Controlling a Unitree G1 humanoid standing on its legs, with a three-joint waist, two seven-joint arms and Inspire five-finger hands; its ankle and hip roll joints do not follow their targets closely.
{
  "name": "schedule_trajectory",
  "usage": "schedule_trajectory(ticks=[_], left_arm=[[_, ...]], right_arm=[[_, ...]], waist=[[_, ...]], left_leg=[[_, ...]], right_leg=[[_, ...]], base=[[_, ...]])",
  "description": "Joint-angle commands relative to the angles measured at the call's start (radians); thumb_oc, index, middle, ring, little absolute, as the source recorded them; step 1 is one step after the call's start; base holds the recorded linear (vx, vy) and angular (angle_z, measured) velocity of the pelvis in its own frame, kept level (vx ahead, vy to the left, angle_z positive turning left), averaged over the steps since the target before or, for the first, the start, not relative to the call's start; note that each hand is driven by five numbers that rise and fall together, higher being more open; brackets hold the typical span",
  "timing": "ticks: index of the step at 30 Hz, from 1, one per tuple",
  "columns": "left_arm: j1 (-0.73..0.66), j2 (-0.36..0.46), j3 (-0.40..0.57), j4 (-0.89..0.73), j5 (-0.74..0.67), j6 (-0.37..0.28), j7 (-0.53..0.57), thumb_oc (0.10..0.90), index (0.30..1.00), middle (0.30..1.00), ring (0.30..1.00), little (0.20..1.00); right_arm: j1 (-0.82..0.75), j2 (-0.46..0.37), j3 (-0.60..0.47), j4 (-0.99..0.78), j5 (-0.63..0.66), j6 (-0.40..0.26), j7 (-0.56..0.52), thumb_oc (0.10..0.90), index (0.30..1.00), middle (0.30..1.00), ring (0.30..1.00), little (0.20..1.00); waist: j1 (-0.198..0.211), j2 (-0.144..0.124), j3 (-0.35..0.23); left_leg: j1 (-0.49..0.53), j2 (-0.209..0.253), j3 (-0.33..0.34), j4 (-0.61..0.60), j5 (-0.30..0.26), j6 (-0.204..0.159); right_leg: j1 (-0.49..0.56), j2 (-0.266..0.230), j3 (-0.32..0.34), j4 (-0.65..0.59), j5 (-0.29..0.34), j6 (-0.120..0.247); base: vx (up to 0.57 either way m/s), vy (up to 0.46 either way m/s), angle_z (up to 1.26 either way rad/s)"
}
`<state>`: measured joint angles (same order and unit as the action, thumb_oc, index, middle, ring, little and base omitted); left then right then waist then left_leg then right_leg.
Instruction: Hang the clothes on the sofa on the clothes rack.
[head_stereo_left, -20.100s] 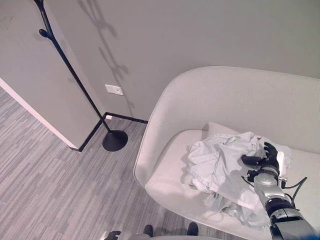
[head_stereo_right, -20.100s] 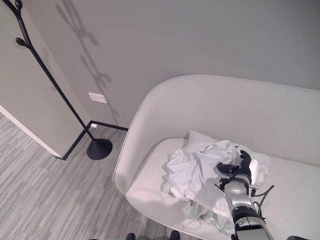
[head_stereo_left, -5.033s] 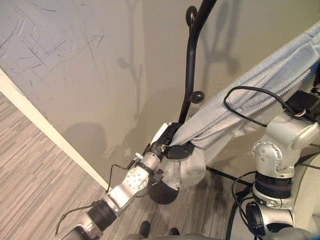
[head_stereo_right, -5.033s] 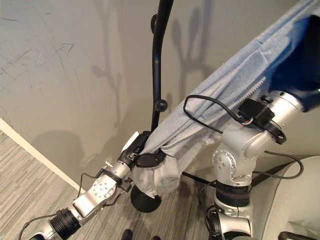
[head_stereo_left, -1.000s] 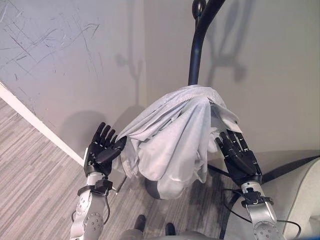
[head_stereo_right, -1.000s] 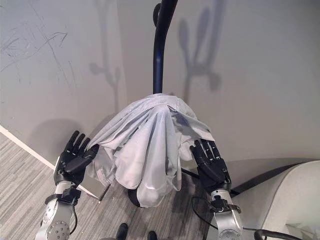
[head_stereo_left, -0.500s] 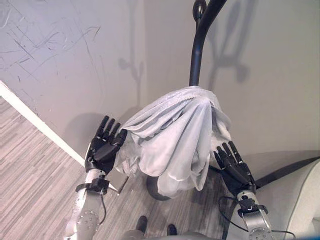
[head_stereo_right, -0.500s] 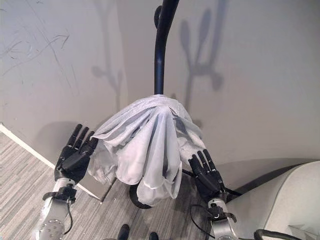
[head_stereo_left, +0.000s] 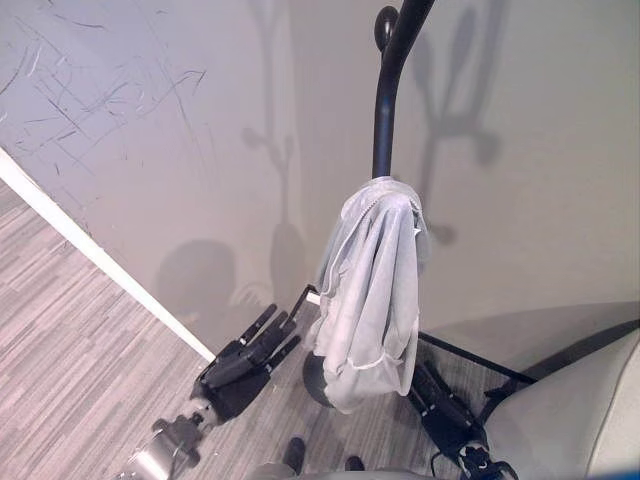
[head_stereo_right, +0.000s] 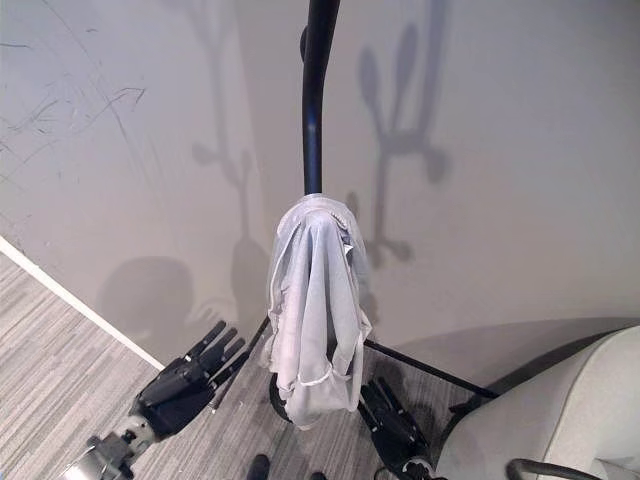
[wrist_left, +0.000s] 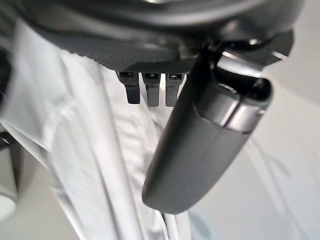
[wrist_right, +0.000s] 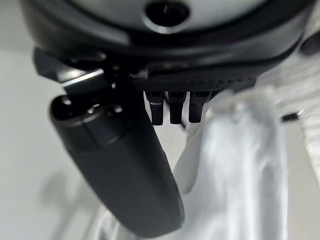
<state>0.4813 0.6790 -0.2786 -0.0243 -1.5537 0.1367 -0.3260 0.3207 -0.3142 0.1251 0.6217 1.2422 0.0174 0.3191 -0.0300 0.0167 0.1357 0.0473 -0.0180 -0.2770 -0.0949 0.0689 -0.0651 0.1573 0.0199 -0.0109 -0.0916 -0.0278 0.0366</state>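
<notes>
**Garment on rack, both robot hands released**

The pale garment (head_stereo_left: 372, 285) hangs in a narrow bundle from the black clothes rack (head_stereo_left: 387, 95), draped over the pole against the grey wall (head_stereo_right: 520, 150). The left robot hand (head_stereo_left: 243, 360) is low and to the left of the garment, fingers straight and spread, apart from the cloth. The right robot hand (head_stereo_right: 392, 420) is low and just right of the garment's bottom hem, fingers extended, holding nothing. The sofa (head_stereo_left: 580, 420) edge shows at the near right. The rack's round base (head_stereo_left: 313, 378) stands on the striped floor (head_stereo_left: 70, 330).
</notes>
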Motion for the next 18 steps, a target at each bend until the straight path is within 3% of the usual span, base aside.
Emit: schedule_trajectory(ticks=[1,2,4,5,6,7,8,9,10,11,14,18], left_arm=[[0.005,-0.041,0.073,0.081,0.209,-0.071,-0.088,0.8,0.9,0.9,0.9,0.9],[0.002,-0.043,0.072,0.084,0.211,-0.072,-0.091,0.8,0.9,0.9,0.9,0.9],[0.004,-0.145,0.148,0.337,0.448,-0.135,-0.052,0.8,0.9,0.9,0.9,0.9],[0.0,-0.148,0.147,0.343,0.451,-0.137,-0.054,0.8,0.9,0.9,0.9,0.9],[-0.021,-0.21,0.18,0.483,0.547,-0.167,-0.021,0.8,0.9,0.9,0.9,0.9],[-0.092,-0.332,0.249,0.757,0.654,-0.182,0.025,0.8,0.9,0.9,0.9,0.9],[-0.159,-0.389,0.301,0.951,0.71,-0.205,0.06,0.8,0.9,0.9,0.9,0.9],[-0.216,-0.425,0.34,1.102,0.741,-0.224,0.075,0.8,0.9,0.9,0.9,0.9],[-0.217,-0.425,0.34,1.103,0.741,-0.224,0.074,0.8,0.9,0.9,0.9,0.9],[-0.287,-0.462,0.402,1.316,0.798,-0.252,0.104,0.8,0.9,0.9,0.9,0.9],[-0.329,-0.473,0.44,1.466,0.892,-0.263,0.155,0.8,0.9,0.9,0.9,0.9],[-0.351,-0.485,0.499,1.518,0.851,-0.248,0.2,0.8,0.9,0.9,0.9,0.9]], right_arm=[[-0.018,-0.017,-0.065,-0.045,0.077,-0.036,0.053,0.8,0.9,0.9,0.9,0.9],[-0.019,-0.017,-0.066,-0.043,0.077,-0.036,0.054,0.8,0.9,0.9,0.9,0.9],[-0.032,0.032,-0.166,0.044,0.097,-0.068,0.03,0.8,0.9,0.9,0.9,0.9],[-0.034,0.031,-0.167,0.045,0.097,-0.069,0.031,0.8,0.9,0.9,0.9,0.9],[-0.05,0.049,-0.204,0.103,0.101,-0.077,0.016,0.8,0.9,0.9,0.9,0.9],[-0.089,0.071,-0.253,0.215,0.097,-0.082,-0.016,0.8,0.9,0.9,0.9,0.9],[-0.112,0.083,-0.276,0.298,0.092,-0.084,-0.036,0.8,0.9,0.9,0.9,0.9],[-0.139,0.095,-0.294,0.379,0.085,-0.081,-0.048,0.8,0.9,0.9,0.9,0.9],[-0.14,0.095,-0.295,0.379,0.085,-0.081,-0.048,0.8,0.9,0.9,0.9,0.9],[-0.18,0.113,-0.306,0.56,0.059,-0.074,-0.077,0.8,0.9,0.9,0.9,0.9],[-0.215,0.138,-0.318,0.77,0.01,-0.052,-0.136,0.8,0.9,0.9,0.9,0.9],[-0.236,0.169,-0.336,0.894,-0.015,-0.036,-0.206,0.8,0.9,0.9,0.9,0.9]], waist=[[-0.003,-0.021,-0.054],[-0.003,-0.021,-0.053],[0.0,-0.025,-0.058],[0.0,-0.024,-0.056],[0.001,-0.026,-0.056],[0.001,-0.029,-0.056],[0.001,-0.032,-0.056],[-0.003,-0.033,-0.059],[-0.003,-0.033,-0.059],[-0.005,-0.037,-0.064],[-0.001,-0.043,-0.073],[0.012,-0.05,-0.081]], left_leg=[[-0.08,0.077,0.101,0.008,0.031,-0.02],[-0.08,0.077,0.101,0.008,0.031,-0.02],[-0.089,0.078,0.102,0.008,0.033,-0.019],[-0.088,0.078,0.102,0.008,0.033,-0.019],[-0.09,0.079,0.101,0.008,0.033,-0.018],[-0.096,0.082,0.099,0.008,0.034,-0.018],[-0.091,0.083,0.101,0.008,0.029,-0.018],[-0.096,0.084,0.098,0.008,0.03,-0.018],[-0.096,0.084,0.098,0.008,0.03,-0.018],[-0.092,0.087,0.099,0.008,0.025,-0.019],[-0.083,0.091,0.104,0.008,0.018,-0.021],[-0.072,0.094,0.102,0.008,0.011,-0.02]], right_leg=[[-0.044,-0.014,-0.045,0.054,-0.034,0.012],[-0.044,-0.014,-0.045,0.055,-0.034,0.012],[-0.049,-0.014,-0.049,0.053,-0.032,0.009],[-0.049,-0.014,-0.049,0.053,-0.033,0.009],[-0.05,-0.014,-0.049,0.053,-0.032,0.008],[-0.057,-0.013,-0.049,0.055,-0.032,0.007],[-0.056,-0.012,-0.047,0.055,-0.034,0.005],[-0.06,-0.011,-0.047,0.054,-0.033,0.004],[-0.06,-0.011,-0.047,0.054,-0.033,0.004],[-0.059,-0.007,-0.044,0.053,-0.036,0.0],[-0.053,-0.004,-0.039,0.049,-0.037,-0.004],[-0.04,-0.003,-0.035,0.04,-0.038,-0.003]], base=[[0.0,0.0,0.0],[0.0,0.0,0.0],[0.0,0.0,0.0],[0.0,0.0,0.0],[0.0,0.0,0.0],[0.0,0.0,0.0],[0.0,0.0,0.0],[0.0,0.0,0.0],[0.0,-0.002,0.05],[0.01,-0.005,0.06],[0.02,-0.007,0.05],[0.03,0.001,-0.02]])
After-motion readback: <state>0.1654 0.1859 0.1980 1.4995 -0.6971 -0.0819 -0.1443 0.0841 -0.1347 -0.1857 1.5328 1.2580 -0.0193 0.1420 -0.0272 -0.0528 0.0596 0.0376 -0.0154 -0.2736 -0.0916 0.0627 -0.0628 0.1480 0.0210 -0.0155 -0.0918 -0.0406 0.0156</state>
